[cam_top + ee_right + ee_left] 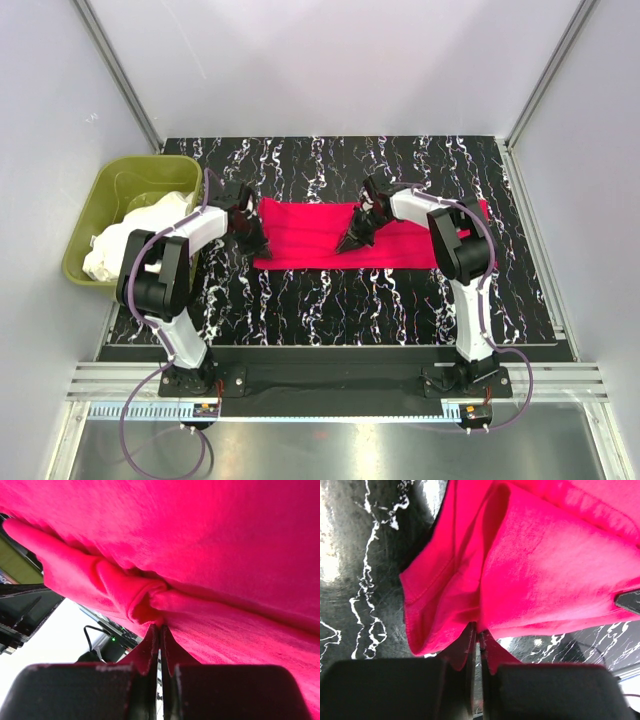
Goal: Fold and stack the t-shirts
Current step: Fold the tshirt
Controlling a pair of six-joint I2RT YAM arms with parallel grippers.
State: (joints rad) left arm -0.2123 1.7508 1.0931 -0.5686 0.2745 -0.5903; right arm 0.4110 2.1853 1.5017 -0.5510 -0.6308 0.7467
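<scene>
Bench [330,300]: one dark marbled slab carries everything, with both arm bases bolted at its near edge.

Red shirt [310,240]: one, spread as a long flat band across the middle of the bench. It appears to be laid out so that an edge can be lifted and folded over. In the left wrist view its hem [415,605] lies doubled on the bench.

Tub [100,190]: one, olive-green, standing on the left end of the bench. It probably serves as the store for shirts awaiting folding.

White shirts [140,225]: a crumpled heap in the tub, lying inside its rim. Their number cannot be told.

Claws: two. The left claw [250,235] sits at the left end of the red shirt. Its jaws are closed to a slit, with a tuck of red cloth pinched between them [479,640]. The right claw [352,238] sits further along the same shirt, near its middle. It is likewise closed tight on a gathered fold [160,630]. Two spaced grips probably keep the edge straight for the fold.
</scene>
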